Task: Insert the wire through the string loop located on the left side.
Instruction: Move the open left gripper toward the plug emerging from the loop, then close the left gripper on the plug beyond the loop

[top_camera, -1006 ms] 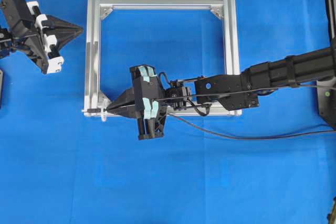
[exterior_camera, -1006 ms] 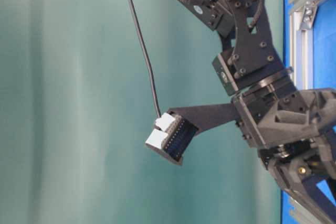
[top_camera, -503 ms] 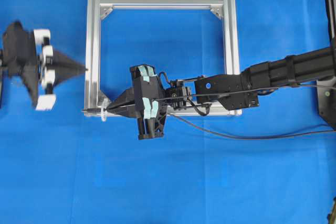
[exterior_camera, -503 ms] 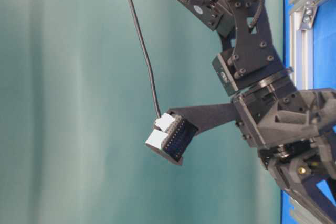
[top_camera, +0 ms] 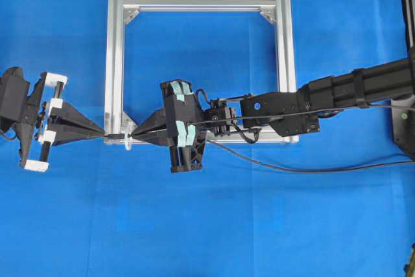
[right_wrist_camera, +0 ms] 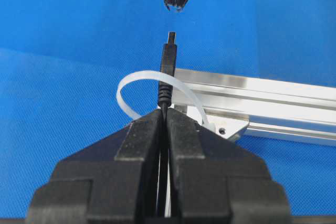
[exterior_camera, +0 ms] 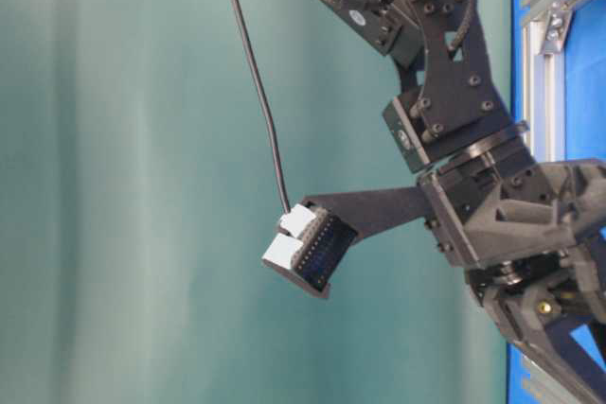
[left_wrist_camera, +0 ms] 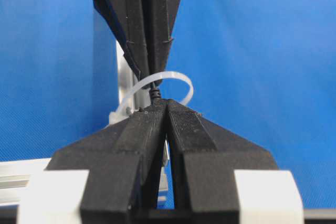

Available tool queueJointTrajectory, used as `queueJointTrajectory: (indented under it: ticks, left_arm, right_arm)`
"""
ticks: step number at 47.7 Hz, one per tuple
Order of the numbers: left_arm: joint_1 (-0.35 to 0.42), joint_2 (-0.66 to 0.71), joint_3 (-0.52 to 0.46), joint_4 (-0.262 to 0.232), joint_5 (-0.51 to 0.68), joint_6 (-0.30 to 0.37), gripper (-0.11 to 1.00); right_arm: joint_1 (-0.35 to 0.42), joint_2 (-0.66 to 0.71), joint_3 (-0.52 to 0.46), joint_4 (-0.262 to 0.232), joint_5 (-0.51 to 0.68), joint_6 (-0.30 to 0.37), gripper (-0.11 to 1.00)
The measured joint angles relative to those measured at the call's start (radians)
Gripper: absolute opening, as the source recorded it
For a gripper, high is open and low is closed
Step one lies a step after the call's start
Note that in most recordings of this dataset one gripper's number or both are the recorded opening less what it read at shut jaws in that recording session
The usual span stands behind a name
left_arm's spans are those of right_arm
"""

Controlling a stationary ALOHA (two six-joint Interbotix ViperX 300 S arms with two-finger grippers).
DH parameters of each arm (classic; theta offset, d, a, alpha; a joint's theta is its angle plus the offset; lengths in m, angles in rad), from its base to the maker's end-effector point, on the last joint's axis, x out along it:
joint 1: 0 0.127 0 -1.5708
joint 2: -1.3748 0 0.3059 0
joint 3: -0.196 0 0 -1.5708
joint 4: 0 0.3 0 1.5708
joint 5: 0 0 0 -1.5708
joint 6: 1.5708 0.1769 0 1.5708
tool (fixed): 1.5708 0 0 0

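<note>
Wire [right_wrist_camera: 167,72] plug sits inside the string loop [right_wrist_camera: 137,80], tip poking out the far side. String loop hangs off the aluminium frame [top_camera: 114,63], at its near-left corner. My right fingers [right_wrist_camera: 165,116] are pressed together, pinching the wire right behind the plug. My left fingers [left_wrist_camera: 164,106] are closed tip-to-tip just past the loop, opposite the right ones; can't tell if they grip the plug tip. Blue counter [top_camera: 214,225] underneath. No readable labels.

We see: table cloth [top_camera: 259,225] plain blue | frame [top_camera: 113,63] silver aluminium | wire [right_wrist_camera: 167,72] black | string loop [right_wrist_camera: 131,85] whitish, translucent | left gripper [top_camera: 104,133] black, white blocks | right gripper [top_camera: 133,135] black, pale teal strips
</note>
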Motion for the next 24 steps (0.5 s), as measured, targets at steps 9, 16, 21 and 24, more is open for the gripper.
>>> queueJointTrajectory:
  ticks: [9,16,21,24]
  left_arm:
    - [0.000,0.002,0.000,0.000,0.031,0.002,0.01]
    - [-0.002,0.002,0.000,0.000,0.049,-0.002,0.10]
    - [-0.002,0.002,-0.003,0.000,0.052,-0.011,0.38]
    - [-0.002,0.002,-0.005,0.000,0.051,-0.011,0.58]
  right_arm:
    - [0.000,0.000,0.000,0.000,0.000,0.000,0.00]
    - [0.000,-0.002,-0.002,0.000,0.000,0.000,0.00]
    - [0.000,0.000,-0.002,0.000,0.000,0.000,0.00]
    - [0.000,-0.002,-0.002,0.000,-0.002,0.000,0.00]
